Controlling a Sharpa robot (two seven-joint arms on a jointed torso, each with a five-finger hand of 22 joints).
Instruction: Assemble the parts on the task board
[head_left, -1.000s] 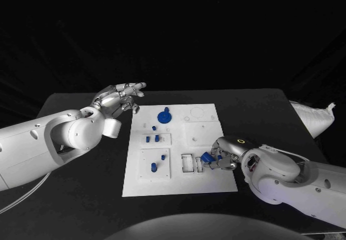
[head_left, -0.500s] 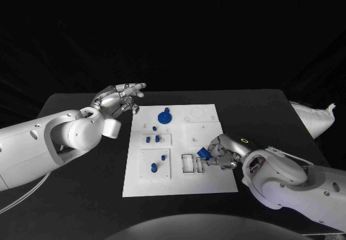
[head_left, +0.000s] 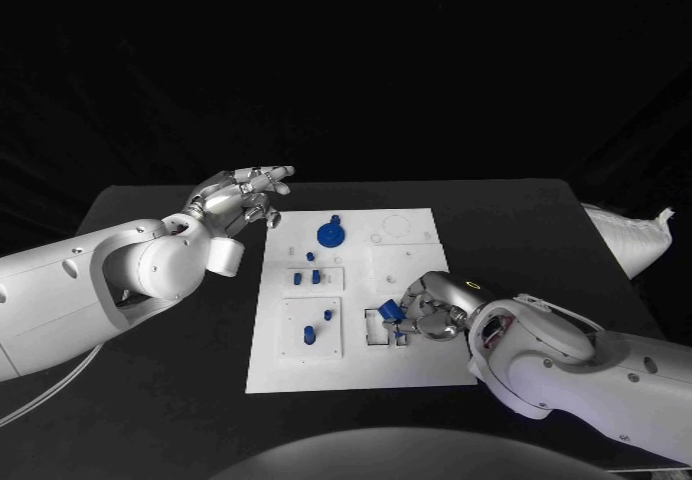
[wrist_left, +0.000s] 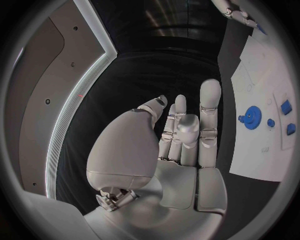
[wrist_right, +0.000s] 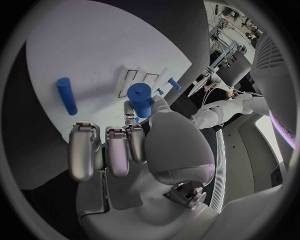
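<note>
Head view: the right hand (head_left: 430, 312) hangs low over the near-right part of the board (head_left: 418, 372), pinching a short blue peg (head_left: 389, 310) at its fingertips, and the peg sits just above the pair of narrow slots (head_left: 384, 328) directly under that hand. In the right wrist view the peg (wrist_right: 141, 101) pokes out past the thumb with little of its length inside the pinch, while the other fingers (wrist_right: 106, 150) lie curled beside it holding nothing. That shallow hold looks like the main risk: if the peg meets a slot's edge off-centre, it could pivot in the pinch, tilt, or pop free and roll across the board. The hand also partly hides the slots from above, so any misalignment may go unnoticed until it jams. A loose blue rod (wrist_right: 66, 95) lies flat on the board just beyond the fingers, and a sideways correction could knock it away. The left hand (head_left: 242, 198) hovers off the board's far-left corner, fingers partly open and empty, well apart from the blue gear (head_left: 332, 235); it looks harmless unless it drifts inward.
</note>
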